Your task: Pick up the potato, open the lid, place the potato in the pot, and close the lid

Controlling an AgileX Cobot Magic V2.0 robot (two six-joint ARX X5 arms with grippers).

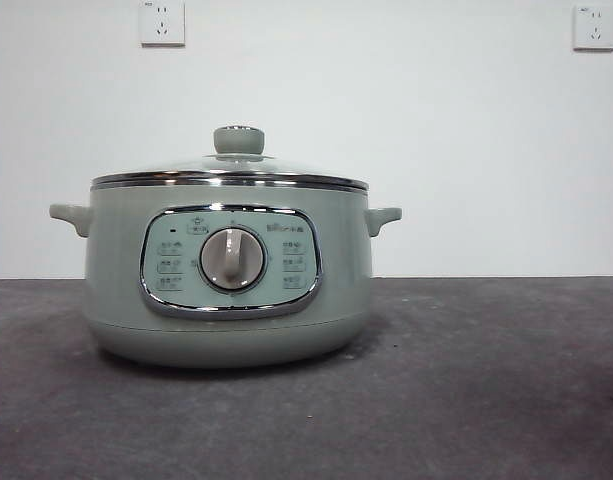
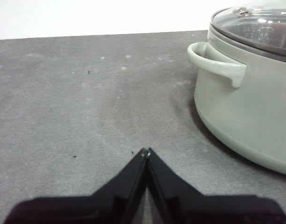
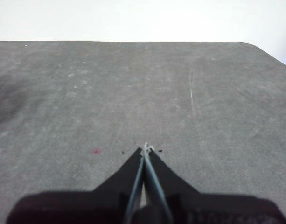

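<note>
just lid [image 1: 229, 166] on pot [image 1: 226, 310]

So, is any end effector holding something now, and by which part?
Nothing is held: the left end effector and the right end effector are both shut on nothing.

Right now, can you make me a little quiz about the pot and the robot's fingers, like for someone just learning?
1. True or false: the lid is sitting on the pot.
2. What colour is the knob on top of the lid?
A. red
B. pale green
C. black
3. Fill in: both grippers, left and right, have their fingers ____ and hold nothing.

Key:
1. True; its steel rim rests all round the pot's top.
2. B.
3. Shut. The potato cannot be seen in any view.
</note>
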